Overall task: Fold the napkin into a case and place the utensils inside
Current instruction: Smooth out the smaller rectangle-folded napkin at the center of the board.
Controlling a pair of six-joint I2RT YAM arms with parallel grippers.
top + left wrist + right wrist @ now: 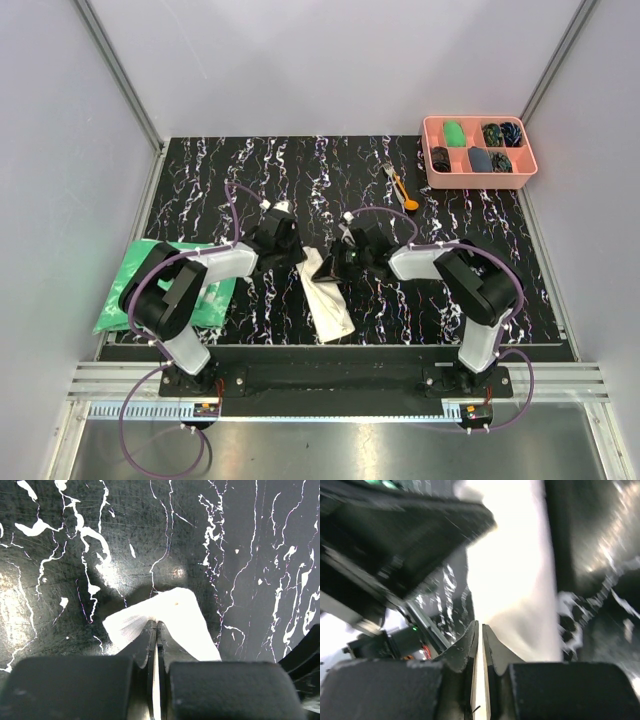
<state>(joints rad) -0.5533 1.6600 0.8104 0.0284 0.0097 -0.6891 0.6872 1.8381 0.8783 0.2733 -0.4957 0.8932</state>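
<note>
Grippers are sharing the far end of the napkin (325,300), a narrow strip lying centrally: the left gripper (156,630) is clamping it tight and the right gripper (480,630) is pinching just beside, seemingly raising it for folding, while the utensils (402,185) are lying far right.

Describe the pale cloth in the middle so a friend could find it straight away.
Look at the black tabletop with white veins; toward the middle of its front half lies a plain cream-white cloth napkin, folded into a narrow strip. The left hand pinches its far end. Unlike the green cloth at the table's left edge, it is pale and slim.
</note>
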